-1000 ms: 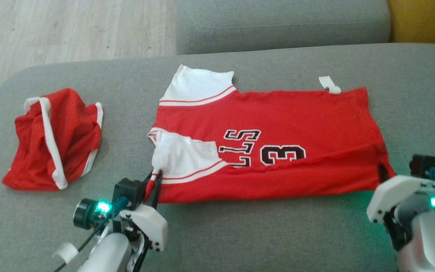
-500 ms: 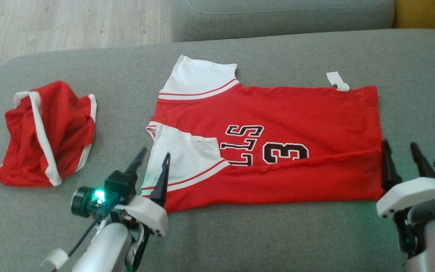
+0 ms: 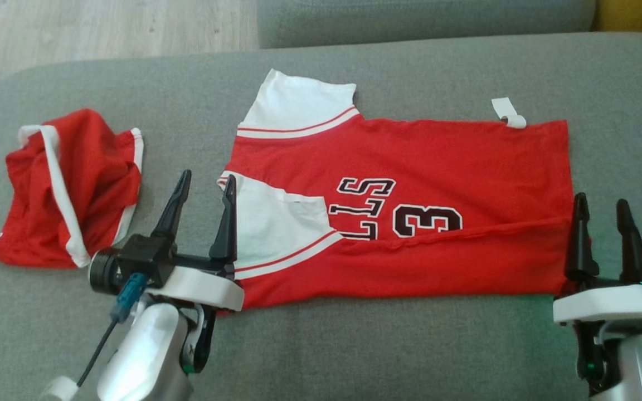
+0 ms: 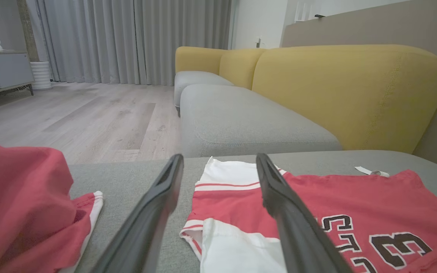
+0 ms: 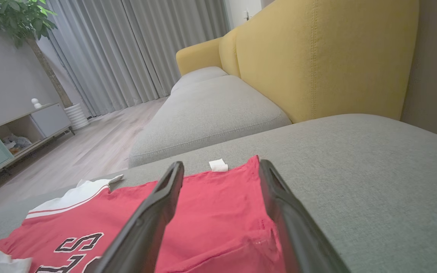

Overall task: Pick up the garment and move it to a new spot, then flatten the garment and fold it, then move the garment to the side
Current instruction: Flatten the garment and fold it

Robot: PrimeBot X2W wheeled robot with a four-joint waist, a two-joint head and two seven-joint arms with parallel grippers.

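The garment (image 3: pixel 410 161), a red jersey with white sleeves and black lettering, lies flat on the grey sofa cushion (image 3: pixel 354 345) with its near long edge folded over. My left gripper (image 3: pixel 208 177) stands open at the garment's left end by the folded white sleeve, holding nothing. At the right hem my right gripper (image 3: pixel 601 199) is open and empty too. In the left wrist view the open left gripper (image 4: pixel 219 157) frames the sleeve end of the garment (image 4: pixel 355 197). The right wrist view has the right gripper (image 5: pixel 221 163) open over the garment's (image 5: pixel 211 201) hem corner.
Crumpled red shorts with white trim (image 3: pixel 70 189) lie on the cushion left of my left gripper. A white tag (image 3: pixel 507 112) sticks out at the jersey's far right corner. A yellow backrest (image 4: pixel 347 87) rises behind. Wood floor (image 3: pixel 103 28) lies beyond the cushion's far left edge.
Both grippers have opened and let go of the garment's folded near edge, then lifted with fingers pointing away. The head camera has shifted slightly.
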